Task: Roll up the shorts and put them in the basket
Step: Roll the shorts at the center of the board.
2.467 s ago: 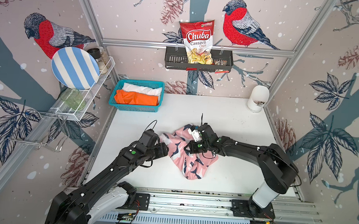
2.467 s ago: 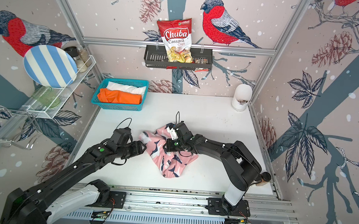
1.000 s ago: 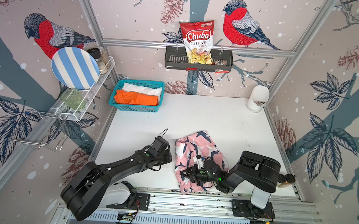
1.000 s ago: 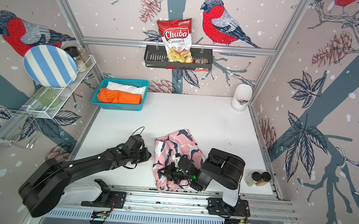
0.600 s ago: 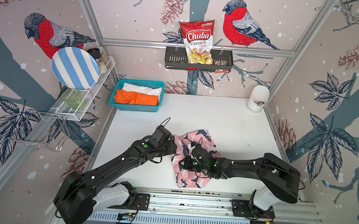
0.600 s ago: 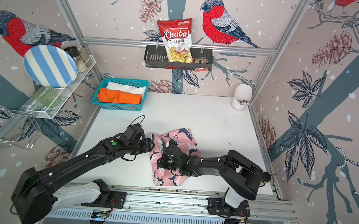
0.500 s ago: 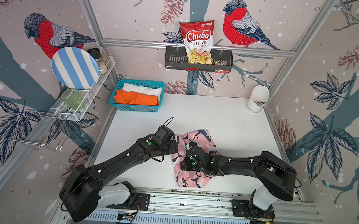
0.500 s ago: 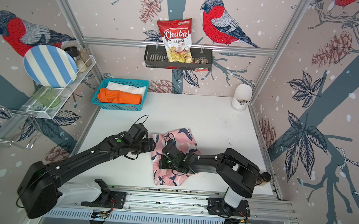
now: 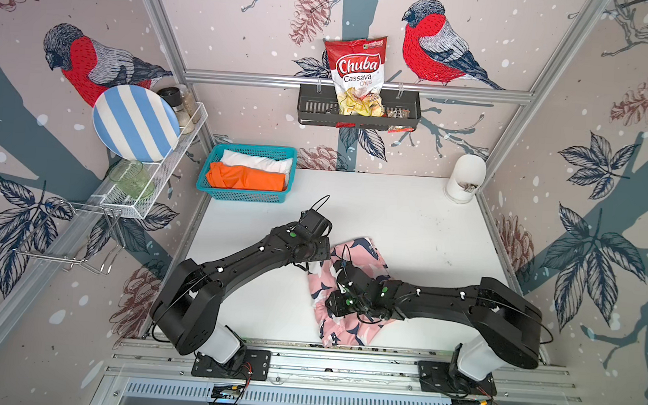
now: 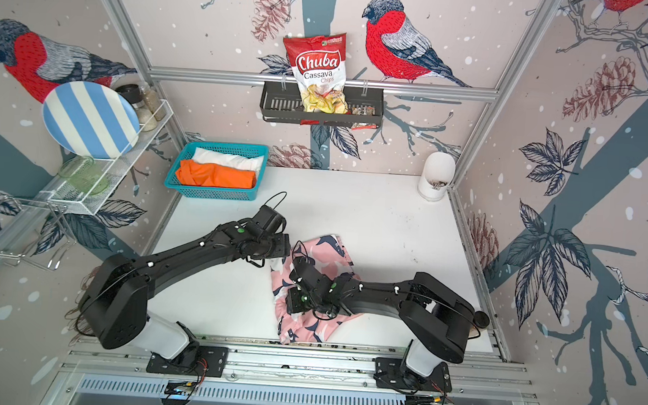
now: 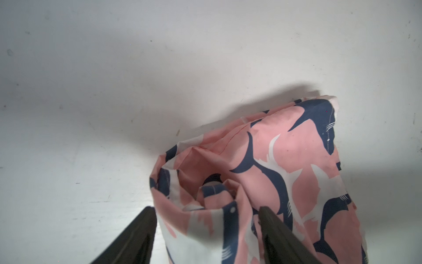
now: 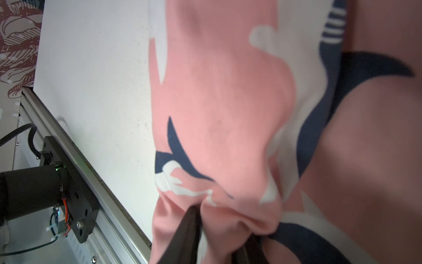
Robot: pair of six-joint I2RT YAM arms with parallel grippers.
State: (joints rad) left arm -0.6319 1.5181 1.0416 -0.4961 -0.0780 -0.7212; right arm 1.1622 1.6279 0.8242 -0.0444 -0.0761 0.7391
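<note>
The pink shorts point(image 9: 365, 254) with navy-and-white shapes lie crumpled near the table's front, and both top views point(image 10: 322, 251) show them. My left gripper point(image 9: 319, 264) is at their left edge. In the left wrist view it point(image 11: 205, 209) stands open, and a loose rolled fold of the shorts point(image 11: 285, 160) lies between its fingers. My right gripper point(image 9: 336, 303) rests on the middle of the shorts. In the right wrist view its jaws point(image 12: 222, 226) stand partly apart with a puffy fold of the shorts point(image 12: 228, 102) between them. Orange shorts point(image 9: 245, 179) and white shorts point(image 9: 256, 161) lie rolled in the teal basket point(image 9: 243, 197).
A white jar point(image 9: 464, 179) stands at the back right corner. On the left wall a wire rack point(image 9: 150, 182) holds a striped plate and a green glass. The back-wall shelf point(image 9: 357, 111) holds a chips bag. The shorts' hem reaches the front rail point(image 9: 342, 355).
My left gripper has opened and shifted up to the shorts' left edge. My right gripper moved toward the front edge, onto the shorts' middle, bunching them, and its jaws have come apart.
</note>
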